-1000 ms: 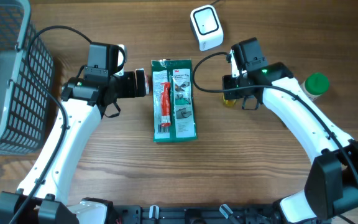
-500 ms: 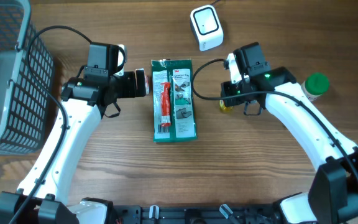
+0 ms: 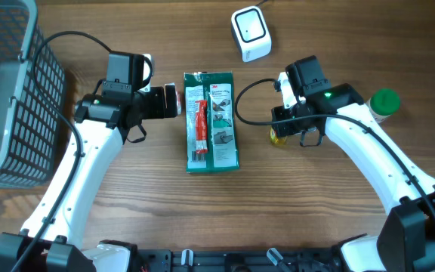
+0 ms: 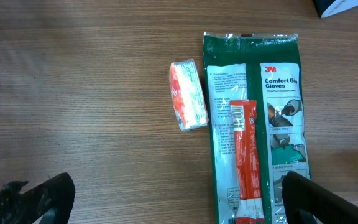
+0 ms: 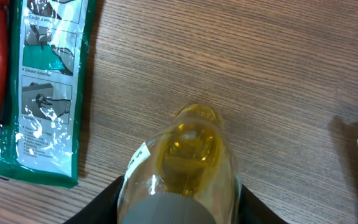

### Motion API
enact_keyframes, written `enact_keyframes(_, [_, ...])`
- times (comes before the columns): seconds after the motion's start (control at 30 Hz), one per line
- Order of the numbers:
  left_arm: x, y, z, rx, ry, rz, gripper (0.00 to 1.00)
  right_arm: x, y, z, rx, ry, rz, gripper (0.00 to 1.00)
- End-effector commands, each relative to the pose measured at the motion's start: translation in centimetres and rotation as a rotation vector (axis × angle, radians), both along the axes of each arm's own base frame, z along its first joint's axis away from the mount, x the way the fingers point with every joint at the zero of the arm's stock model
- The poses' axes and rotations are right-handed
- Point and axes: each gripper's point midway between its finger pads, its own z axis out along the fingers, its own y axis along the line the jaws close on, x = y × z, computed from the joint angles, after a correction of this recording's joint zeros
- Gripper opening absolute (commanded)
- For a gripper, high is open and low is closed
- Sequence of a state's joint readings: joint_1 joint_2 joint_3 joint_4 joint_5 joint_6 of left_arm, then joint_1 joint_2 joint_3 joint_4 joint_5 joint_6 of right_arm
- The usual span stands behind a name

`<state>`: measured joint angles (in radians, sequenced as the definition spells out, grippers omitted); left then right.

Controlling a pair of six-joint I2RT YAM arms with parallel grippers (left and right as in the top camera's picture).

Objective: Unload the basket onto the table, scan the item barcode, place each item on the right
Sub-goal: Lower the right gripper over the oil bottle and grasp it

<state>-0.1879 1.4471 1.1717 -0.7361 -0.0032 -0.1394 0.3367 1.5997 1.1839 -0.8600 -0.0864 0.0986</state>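
My right gripper [image 5: 179,206] is shut on a small clear bottle of yellow liquid [image 5: 188,158] with a grey cap, held a little above the wood. A white label strip [image 5: 140,158] runs along the bottle's left side. From overhead the bottle [image 3: 279,135] shows just under the right gripper [image 3: 285,127], to the right of the green pack. The white scanner [image 3: 250,33] stands at the back of the table, well apart from the bottle. My left gripper [image 4: 179,199] is open over bare wood, with nothing between its fingers.
A green glove pack [image 3: 212,121] lies in the middle with a red sachet [image 3: 200,128] on it. A small orange-and-white packet [image 4: 188,94] lies left of the pack. A green-capped jar [image 3: 384,103] stands at the right, and a wire basket [image 3: 10,98] at the far left.
My right arm has carried the bottle a short way toward the table's front edge. The left arm has not moved.
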Motion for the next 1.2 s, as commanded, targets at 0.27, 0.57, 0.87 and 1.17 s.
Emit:
enact_keyframes(0.27, [0.3, 0.2, 0.6, 0.007, -0.019, 0.003, 1.0, -0.4, 0.1, 0.2, 0.013, -0.007, 0.021, 1.0])
enact_keyframes(0.57, [0.3, 0.2, 0.6, 0.007, -0.019, 0.003, 1.0, 0.3, 0.3, 1.3, 0.031, -0.034, -0.005, 1.0])
enact_keyframes(0.87, [0.3, 0.2, 0.6, 0.007, -0.019, 0.003, 1.0, 2.3, 0.4, 5.1, 0.074, -0.094, -0.155, 0.99])
enact_keyframes(1.17, [0.3, 0.2, 0.6, 0.007, -0.018, 0.003, 1.0, 0.8, 0.0, 4.0, 0.014, -0.038, -0.248, 0.86])
